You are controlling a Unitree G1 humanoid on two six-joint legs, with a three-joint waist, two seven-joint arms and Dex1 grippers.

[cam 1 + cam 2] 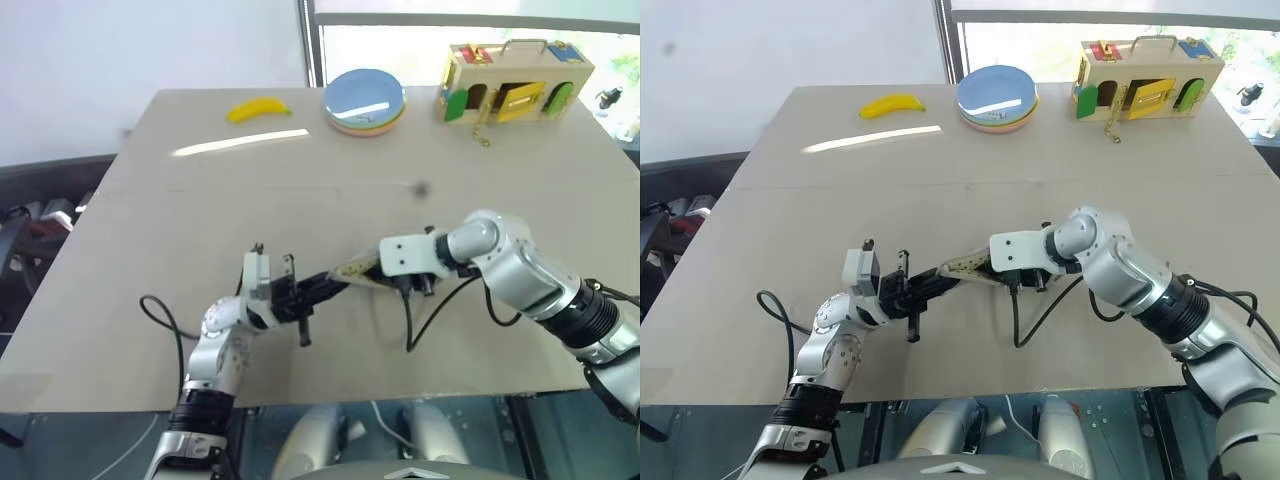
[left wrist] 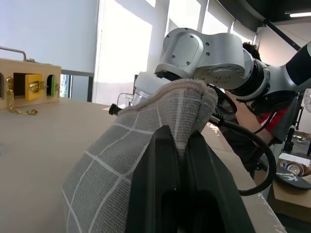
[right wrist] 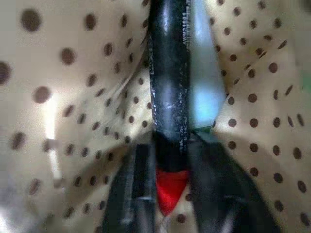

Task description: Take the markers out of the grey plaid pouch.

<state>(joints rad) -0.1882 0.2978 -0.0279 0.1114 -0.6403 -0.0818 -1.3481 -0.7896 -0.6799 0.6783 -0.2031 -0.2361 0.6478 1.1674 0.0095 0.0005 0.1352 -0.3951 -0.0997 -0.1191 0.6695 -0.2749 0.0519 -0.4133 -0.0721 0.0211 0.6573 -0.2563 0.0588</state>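
Between the left gripper's (image 2: 181, 160) shut fingers sits a pinched fold of the grey plaid pouch (image 2: 131, 160), held up off the table (image 1: 150, 230). Inside the pouch's dotted lining, the right gripper (image 3: 170, 170) has its fingers closed on a dark marker (image 3: 169, 97) with a red tip, and a pale marker (image 3: 204, 97) lies just beside that finger.
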